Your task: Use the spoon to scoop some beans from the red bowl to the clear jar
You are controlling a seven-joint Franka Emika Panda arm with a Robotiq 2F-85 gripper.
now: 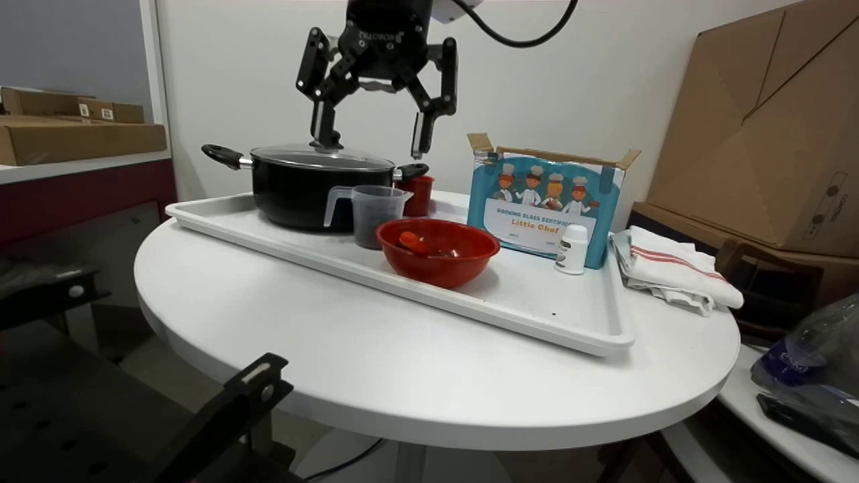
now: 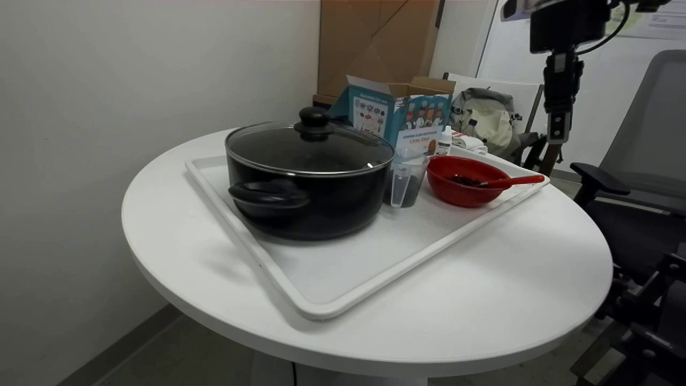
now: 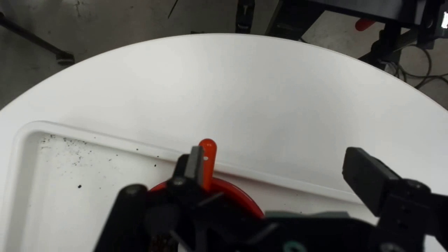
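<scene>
The red bowl [image 1: 436, 270] stands on the tray and shows in both exterior views [image 2: 458, 194] and partly in the wrist view [image 3: 241, 196]. Dark beans [image 2: 464, 180] lie in it. The red-orange spoon [image 2: 514, 182] leans in the bowl, its handle over the rim; the handle shows in the wrist view [image 3: 209, 162]. The clear jar [image 1: 380, 213] [image 2: 408, 179], with a handle and spout, stands beside the bowl; its lower part looks dark. My gripper [image 1: 371, 146] [image 2: 559, 128] is wide open and empty, high above the tray. In the wrist view [image 3: 273, 162] its left finger overlaps the spoon handle.
A lidded black pot [image 1: 315, 194] stands beside the jar. A dark-red cup [image 1: 420, 196] is behind it. A blue box [image 1: 537, 208] and a white bottle [image 1: 572, 249] stand at the back of the white tray [image 1: 564, 327]. A folded towel [image 1: 678, 265] lies beside the tray.
</scene>
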